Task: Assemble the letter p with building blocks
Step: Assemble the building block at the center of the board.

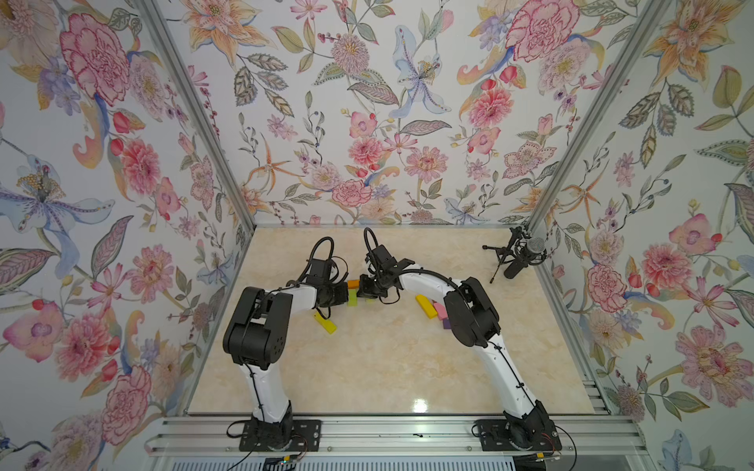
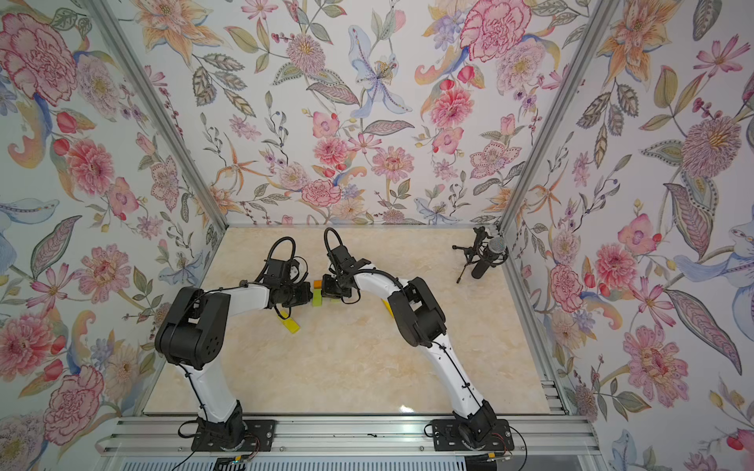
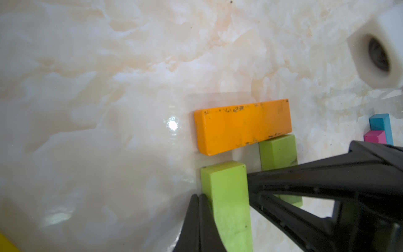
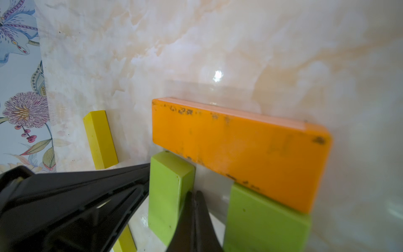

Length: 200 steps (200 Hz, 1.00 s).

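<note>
Floral-papered walls are seen round a glossy cream marble-patterned tabletop; a black tripod microphone is set in its far right corner; near the middle, a flat orange brick is laid at the ends of two lime green bricks; one is flanked by the left gripper and right gripper, both jaws closed, empty.

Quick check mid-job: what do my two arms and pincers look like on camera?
The left arm and right arm have white links, bulky black joint housings and thin black cables looping at the wrists. The left pincer and right pincer are black, tapering to slim tips.
</note>
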{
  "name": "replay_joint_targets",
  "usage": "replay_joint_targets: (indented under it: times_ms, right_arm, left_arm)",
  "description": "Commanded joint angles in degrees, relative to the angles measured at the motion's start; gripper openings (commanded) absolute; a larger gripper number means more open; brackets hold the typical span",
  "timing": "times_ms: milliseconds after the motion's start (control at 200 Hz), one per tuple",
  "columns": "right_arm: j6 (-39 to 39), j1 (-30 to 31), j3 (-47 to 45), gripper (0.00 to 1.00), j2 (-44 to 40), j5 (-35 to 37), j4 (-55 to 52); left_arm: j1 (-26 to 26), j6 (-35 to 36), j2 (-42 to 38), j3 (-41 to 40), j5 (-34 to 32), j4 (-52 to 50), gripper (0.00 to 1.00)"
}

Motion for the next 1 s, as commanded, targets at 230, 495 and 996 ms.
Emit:
replay_joint_targets:
  times_ms: [230, 495, 996]
  right_arm:
    - [1.1, -0.1, 2.6, 0.00, 2.2, -0.9, -0.3]
    - [1.1, -0.2, 2.8, 0.00, 2.3, -1.1, -0.3]
    - [0.8, -0.2, 0.3, 0.02, -1.0, 1.2, -0.3]
  left_arm:
    - [-0.8, 0.0, 1.7, 1.7, 0.4, -1.9, 0.00]
    - [-0.8, 0.2, 1.9, 2.5, 0.3, -2.5, 0.00]
    - [0.0, 0.6, -1.2, 2.0, -1.8, -3.9, 0.00]
